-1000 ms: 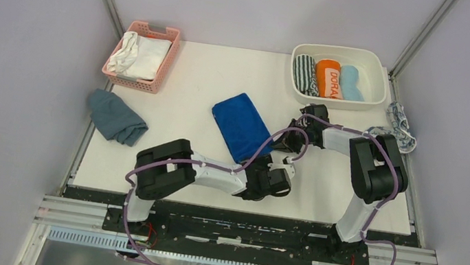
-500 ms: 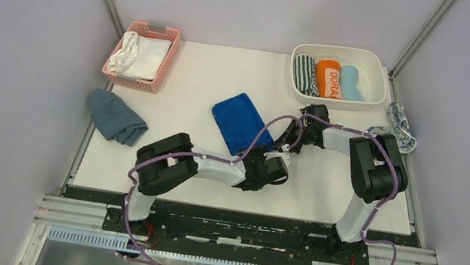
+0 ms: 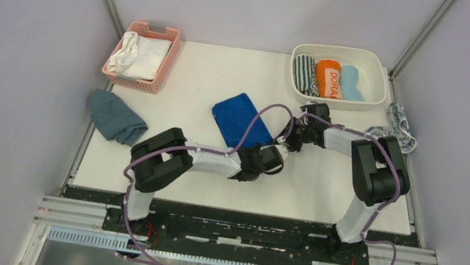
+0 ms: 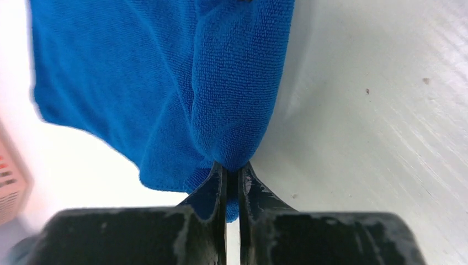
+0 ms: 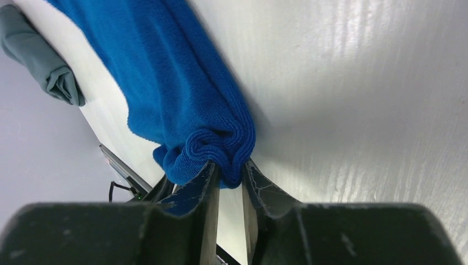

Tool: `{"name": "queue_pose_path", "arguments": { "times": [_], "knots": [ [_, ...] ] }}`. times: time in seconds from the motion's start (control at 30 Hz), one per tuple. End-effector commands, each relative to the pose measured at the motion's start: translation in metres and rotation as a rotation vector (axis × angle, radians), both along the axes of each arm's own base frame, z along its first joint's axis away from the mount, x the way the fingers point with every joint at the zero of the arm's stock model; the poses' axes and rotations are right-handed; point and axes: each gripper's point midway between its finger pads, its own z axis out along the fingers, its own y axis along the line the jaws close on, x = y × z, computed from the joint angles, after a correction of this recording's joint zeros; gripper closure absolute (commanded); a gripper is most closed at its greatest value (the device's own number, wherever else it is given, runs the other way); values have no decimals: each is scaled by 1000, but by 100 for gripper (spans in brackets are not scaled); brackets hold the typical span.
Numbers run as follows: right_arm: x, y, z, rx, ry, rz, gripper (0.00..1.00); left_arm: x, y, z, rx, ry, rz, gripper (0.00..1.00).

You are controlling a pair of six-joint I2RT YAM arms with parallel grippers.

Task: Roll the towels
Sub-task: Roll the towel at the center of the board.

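Royal blue terry towel (image 4: 165, 83), plush edge bunched between black fingers (image 4: 214, 193)

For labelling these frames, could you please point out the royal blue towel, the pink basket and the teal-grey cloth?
royal blue towel (image 3: 237, 120): top external view, middle.
pink basket (image 3: 167, 61): top external view, right wall.
teal-grey cloth (image 3: 115, 119): top external view, middle.

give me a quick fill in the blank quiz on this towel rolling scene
1. The left tool and the right tool both pinch the towel whose colour is ____.
2. Rolls in the white tub number ____.
3. The middle roll is ____.
4. The basket holding white cloths is ____.
Missing: royal blue; three; orange; pink.
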Motion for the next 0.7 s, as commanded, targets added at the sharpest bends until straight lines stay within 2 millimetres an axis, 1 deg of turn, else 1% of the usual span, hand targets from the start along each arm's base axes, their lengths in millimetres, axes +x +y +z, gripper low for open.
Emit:
{"name": "queue_pose_path", "arguments": {
  "times": [0.0,0.03,0.13,0.2,0.3,0.4,0.43,0.5,0.67],
  "knots": [
    [18,-4,39,23,-174,-6,69,-43,-14,-24,-273,402,-6,95],
    [18,-5,42,23,-190,-10,66,-45,-19,-18,-336,444,0,96],
    [16,-9,46,29,-226,-25,59,-46,-24,-5,-476,558,20,97],
    [16,-9,46,37,-243,-28,54,-49,-28,0,-552,645,22,96],
    [16,-6,47,65,-258,-26,51,-51,-34,6,-663,771,34,96],
    [16,-1,50,106,-279,-25,47,-43,-32,9,-773,866,106,97],
    [15,-1,52,113,-286,-26,47,-37,-29,12,-822,891,140,97],
    [15,-2,52,110,-293,-33,45,-32,-27,16,-911,947,180,97],
    [17,-3,49,103,-290,-52,43,-30,-21,16,-1032,1052,256,97]
  ]
}}
